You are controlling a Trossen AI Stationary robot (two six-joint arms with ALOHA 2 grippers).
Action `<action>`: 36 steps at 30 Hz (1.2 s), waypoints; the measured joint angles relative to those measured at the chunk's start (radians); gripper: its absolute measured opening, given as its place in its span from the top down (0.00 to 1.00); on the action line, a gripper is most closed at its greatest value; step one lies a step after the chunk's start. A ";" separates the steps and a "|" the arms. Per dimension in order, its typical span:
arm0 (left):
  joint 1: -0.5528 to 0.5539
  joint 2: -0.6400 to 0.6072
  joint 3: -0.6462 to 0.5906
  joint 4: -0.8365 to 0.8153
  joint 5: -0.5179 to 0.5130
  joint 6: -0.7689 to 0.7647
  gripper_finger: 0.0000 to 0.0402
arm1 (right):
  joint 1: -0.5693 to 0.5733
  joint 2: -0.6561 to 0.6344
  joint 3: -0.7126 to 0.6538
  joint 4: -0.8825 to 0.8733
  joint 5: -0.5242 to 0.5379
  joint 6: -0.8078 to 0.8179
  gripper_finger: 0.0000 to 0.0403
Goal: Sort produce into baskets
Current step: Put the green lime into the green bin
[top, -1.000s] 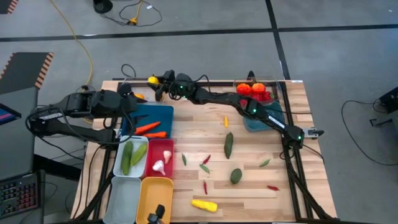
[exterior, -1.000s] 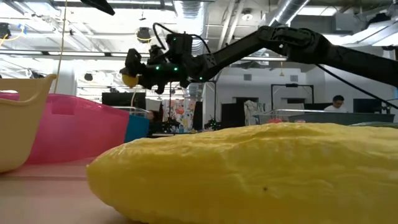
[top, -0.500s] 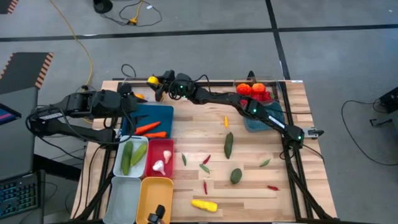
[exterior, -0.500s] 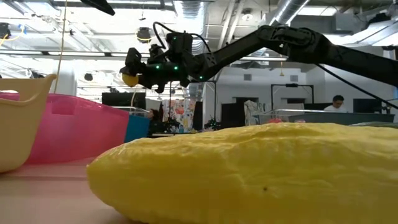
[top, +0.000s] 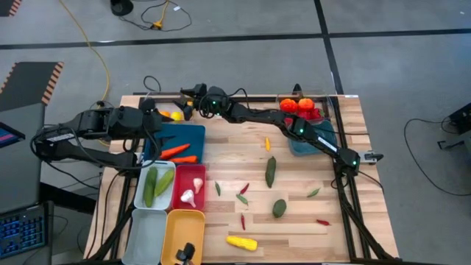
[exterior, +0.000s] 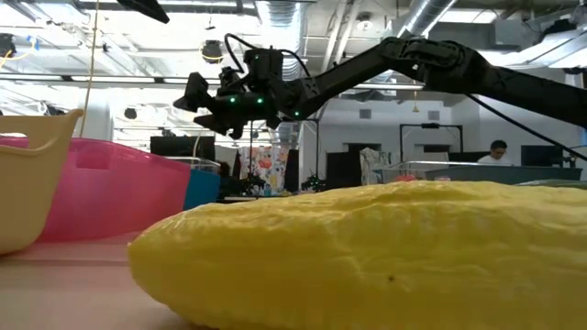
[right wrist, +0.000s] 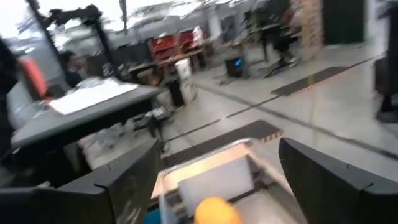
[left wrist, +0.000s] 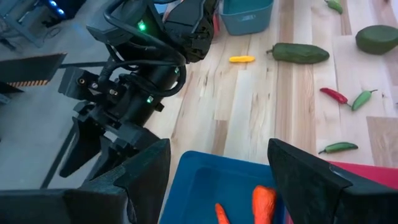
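Dark right-arm fingers [exterior: 195,99] stand spread and empty at the bench's far left corner, a small round yellow lemon [top: 176,115] just below them over a clear plastic bin. Left fingers [left wrist: 217,180] hover parted above the dark blue plastic bin [top: 193,134] with two orange carrots [top: 175,152].

Bare wood [top: 221,151] between blue bin [top: 193,136] and cucumber [top: 271,171].

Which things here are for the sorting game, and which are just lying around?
For the job:
- round yellow toy lemon
- dark green toy cucumber
- long yellow toy squash
- dark blue plastic bin
- shallow yellow plastic bin
- right gripper, open

Just lying about:
- yellow cable on the floor
- black cable on the floor
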 joint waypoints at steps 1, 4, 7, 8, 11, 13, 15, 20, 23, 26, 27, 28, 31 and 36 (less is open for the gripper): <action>0.000 0.000 0.000 0.000 0.000 -0.001 0.36 | 0.000 -0.008 0.000 -0.024 -0.026 0.000 0.11; 0.000 0.000 0.000 0.000 0.000 0.011 0.36 | -0.006 -0.054 -0.001 -0.125 -0.110 -0.001 0.11; 0.000 0.000 0.000 0.000 0.000 0.018 0.36 | -0.015 -0.122 0.000 -0.248 -0.193 -0.058 0.11; 0.000 0.000 0.000 0.000 0.000 0.018 0.36 | -0.019 -0.148 0.000 -0.301 -0.212 -0.095 0.11; 0.000 0.000 0.000 0.000 0.000 0.017 0.36 | -0.023 -0.226 0.000 -0.481 -0.230 -0.226 0.11; 0.000 0.000 0.000 0.000 0.000 0.017 0.36 | -0.022 -0.284 0.000 -0.623 -0.230 -0.326 0.11; 0.000 0.000 0.000 0.000 0.000 0.017 0.36 | -0.021 -0.346 0.000 -0.760 -0.230 -0.409 0.11; 0.000 0.008 0.000 0.001 0.000 0.014 0.36 | -0.018 -0.487 0.000 -1.096 -0.231 -0.511 0.12; 0.000 0.021 0.000 0.001 0.003 0.001 0.36 | -0.016 -0.552 0.000 -1.267 -0.231 -0.520 0.12; 0.000 0.048 0.000 0.010 0.031 -0.001 0.36 | -0.015 -0.609 0.000 -1.407 -0.231 -0.519 0.12; 0.000 0.060 0.000 0.011 0.043 -0.001 0.36 | -0.012 -0.624 0.000 -1.455 -0.232 -0.518 0.12; -0.001 0.076 0.000 0.014 0.054 -0.001 0.36 | -0.008 -0.637 0.000 -1.490 -0.232 -0.518 0.12; -0.001 0.121 0.000 0.026 0.086 0.011 0.36 | 0.013 -0.668 0.000 -1.575 -0.224 -0.517 0.12; -0.001 0.208 0.000 0.065 0.190 0.041 0.36 | 0.068 -0.694 0.000 -1.703 -0.124 -0.491 0.12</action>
